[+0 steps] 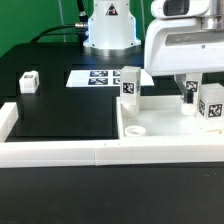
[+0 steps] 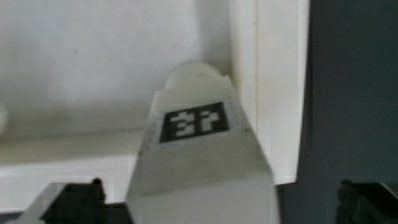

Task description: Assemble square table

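Well apart from the hand (image 1: 190, 97), toward the exterior view's left, a loose leg block (image 1: 27, 80) is lying on the black table (image 1: 60, 115). Nearer the hand, the marker board (image 1: 100, 77) is lying flat. Next, an upright leg (image 1: 130, 86) is standing in the back corner of the square table top (image 1: 150, 128), its tag facing the camera. The tray-like top is sitting below the hand, against the white border wall (image 1: 60, 152).

The hand is hanging over the top with its fingers spread wide, gripping nothing. In the wrist view a tagged leg (image 2: 199, 130) is standing between the dark fingertips (image 2: 71, 200) of the hand (image 2: 217, 205), with a gap on each side.

Just beside the hand, on the exterior view's right, a right-hand leg (image 1: 212, 105) is standing. I cannot tell whether it is the same leg.
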Tool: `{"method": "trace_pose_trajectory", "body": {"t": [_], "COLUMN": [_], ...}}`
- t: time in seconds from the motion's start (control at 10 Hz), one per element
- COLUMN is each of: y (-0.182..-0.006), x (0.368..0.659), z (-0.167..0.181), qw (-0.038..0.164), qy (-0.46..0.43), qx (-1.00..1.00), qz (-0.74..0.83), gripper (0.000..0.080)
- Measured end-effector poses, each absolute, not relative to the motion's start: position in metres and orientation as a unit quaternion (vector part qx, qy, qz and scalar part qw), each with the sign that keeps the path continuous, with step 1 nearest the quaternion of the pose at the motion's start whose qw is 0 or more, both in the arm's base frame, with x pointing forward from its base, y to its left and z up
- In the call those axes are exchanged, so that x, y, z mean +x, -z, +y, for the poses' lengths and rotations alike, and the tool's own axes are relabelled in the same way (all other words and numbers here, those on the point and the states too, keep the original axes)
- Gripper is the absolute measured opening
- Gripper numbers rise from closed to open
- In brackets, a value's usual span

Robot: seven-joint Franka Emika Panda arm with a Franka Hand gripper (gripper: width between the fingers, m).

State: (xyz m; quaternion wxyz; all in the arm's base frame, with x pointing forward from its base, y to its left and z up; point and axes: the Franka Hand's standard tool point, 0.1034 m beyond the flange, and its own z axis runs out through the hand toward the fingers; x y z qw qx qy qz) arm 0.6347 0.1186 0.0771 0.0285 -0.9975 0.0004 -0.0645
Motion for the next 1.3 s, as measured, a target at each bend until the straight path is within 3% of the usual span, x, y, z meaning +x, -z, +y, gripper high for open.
{"method": "trace_pose_trajectory", "body": {"t": [0.2, 0.4, 0.5, 0.6, 1.0, 1.3], "y": [-0.077, -0.076, -0.076, -0.076, -0.074, -0.073], "x": [0.634, 0.634, 0.634, 0.634, 0.631, 0.627], "z": [0.119, 0.119, 0.118, 0.118, 0.113, 0.108], "qw": [0.03, 0.034, 0.036, 0.037, 0.046, 0.087], "qy": [0.063, 0.061, 0.059, 0.058, 0.049, 0.022], "qx": [-0.997, -0.995, -0.991, -0.988, -0.916, -0.782], "qz": [0.018, 0.07, 0.111, 0.137, 0.396, 0.617], "gripper": [0.0649, 0.0399, 0.0399, 0.0291, 0.0291, 0.0293]}}
